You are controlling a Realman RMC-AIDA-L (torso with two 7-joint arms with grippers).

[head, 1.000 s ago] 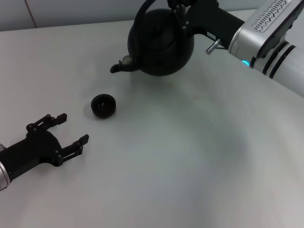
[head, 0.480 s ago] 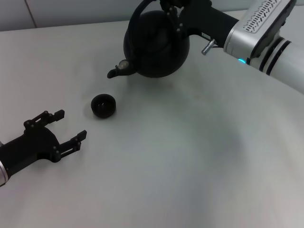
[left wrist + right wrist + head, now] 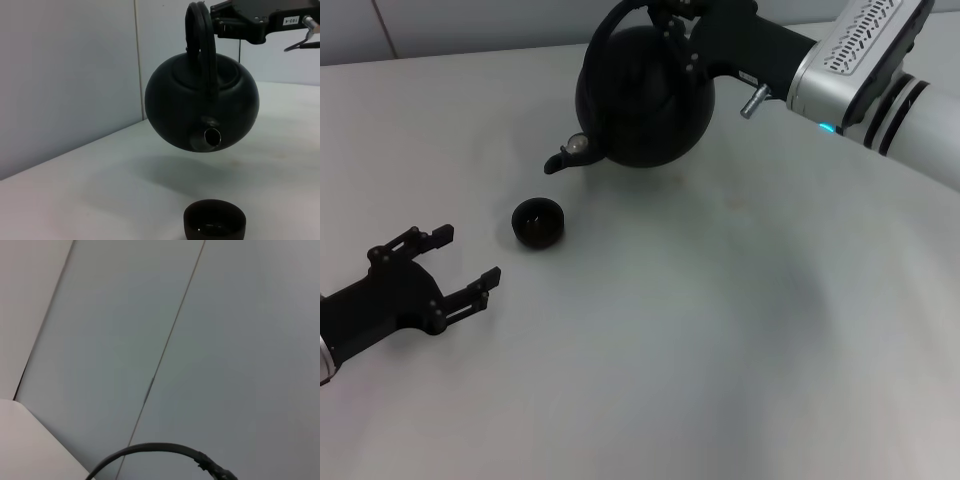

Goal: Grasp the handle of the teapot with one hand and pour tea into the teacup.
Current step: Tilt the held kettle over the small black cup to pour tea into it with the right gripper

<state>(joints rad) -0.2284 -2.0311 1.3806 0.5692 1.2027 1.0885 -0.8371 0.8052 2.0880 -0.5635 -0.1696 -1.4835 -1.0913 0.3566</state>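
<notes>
The black teapot [image 3: 642, 96] hangs in the air at the far middle of the table, its spout [image 3: 566, 157] pointing left toward the teacup. My right gripper [image 3: 678, 12] is shut on the handle [image 3: 610, 25] at the pot's top. In the left wrist view the teapot [image 3: 202, 107] floats above and behind the teacup [image 3: 215, 221], spout [image 3: 212, 135] facing the camera. The small black teacup [image 3: 537, 221] stands on the table, left of and nearer than the pot. My left gripper [image 3: 457, 266] lies open on the table, left of the cup. The right wrist view shows mostly the pale wall, with the handle [image 3: 150, 450] arc at the bottom edge.
The white table [image 3: 720, 330] spreads around both objects. A pale wall [image 3: 65, 75] with a vertical seam stands behind the table's far edge.
The right arm has carried the teapot a little to the left, bringing the spout closer to the teacup. The left gripper slid slightly back toward the left edge.
</notes>
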